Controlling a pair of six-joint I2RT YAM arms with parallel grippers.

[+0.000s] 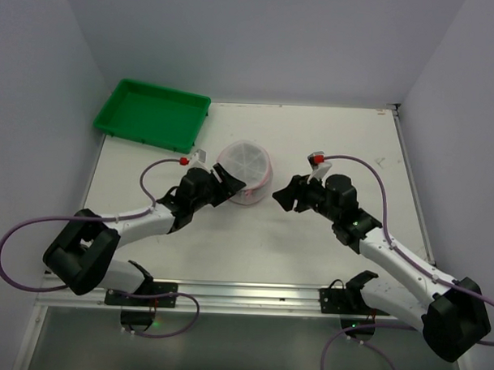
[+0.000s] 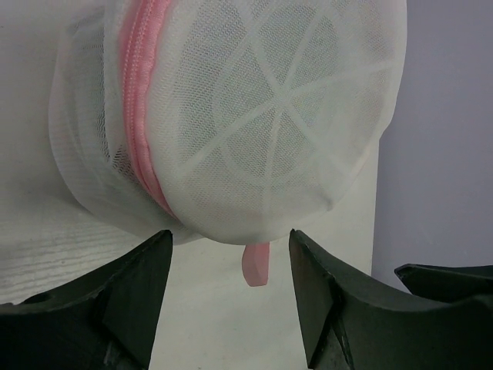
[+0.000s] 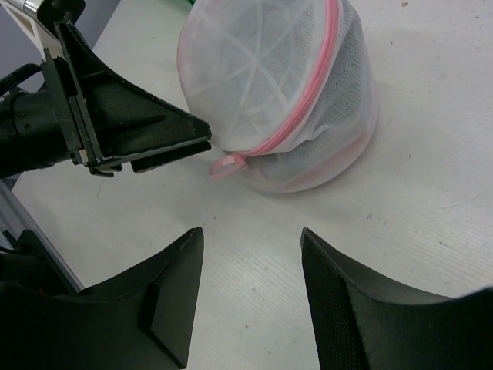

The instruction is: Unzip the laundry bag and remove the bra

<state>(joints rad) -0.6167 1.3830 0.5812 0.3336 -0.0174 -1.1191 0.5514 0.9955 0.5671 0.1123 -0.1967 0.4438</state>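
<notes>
Reaching low across the table (image 1: pixel 310 244) with the left gripper (image 1: pixel 228 184), jaws spread wide, tips just beside the laundry bag (image 1: pixel 246 173) at mid-table, pink pull tab (image 3: pixel 227 164) dangling. Angled inward with the right gripper (image 1: pixel 286 194), likewise wide, near but apart.

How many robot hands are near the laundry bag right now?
2. The left hand is at the left side of the laundry bag, open, facing its pink pull tab. The right hand is open just right of the bag, not touching.
</notes>
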